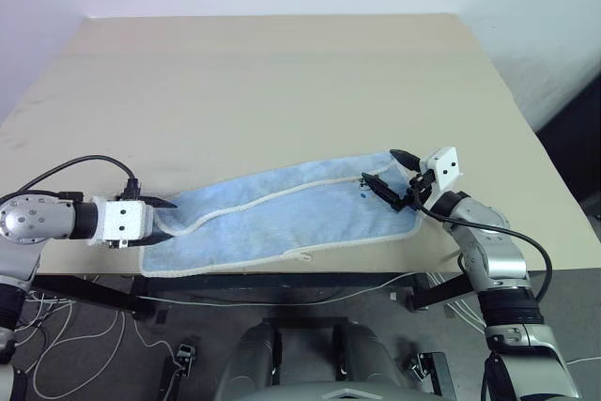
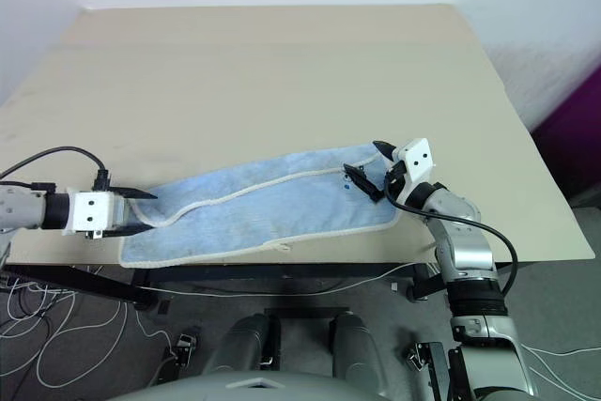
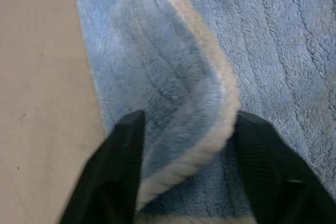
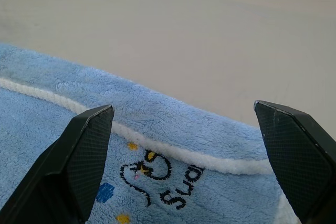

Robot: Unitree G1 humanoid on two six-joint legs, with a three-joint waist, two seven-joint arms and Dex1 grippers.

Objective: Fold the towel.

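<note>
The light blue towel (image 1: 282, 218) lies lengthwise near the front edge of the beige table (image 1: 282, 72), its long far side folded over so the white piping runs along the middle. My left gripper (image 1: 164, 208) is at the towel's left end. In the left wrist view a raised fold of towel (image 3: 178, 93) with its piped edge fills the gap between the two fingers. My right gripper (image 1: 379, 167) hovers open over the right end, its fingers spread on either side of the dark printed mark (image 4: 152, 174). A small white loop (image 1: 302, 256) sits on the near edge.
The table's front edge (image 1: 282, 277) runs just below the towel. The tabletop stretches far behind the towel to a white wall. Cables (image 1: 84, 326) lie on the floor under the left front corner.
</note>
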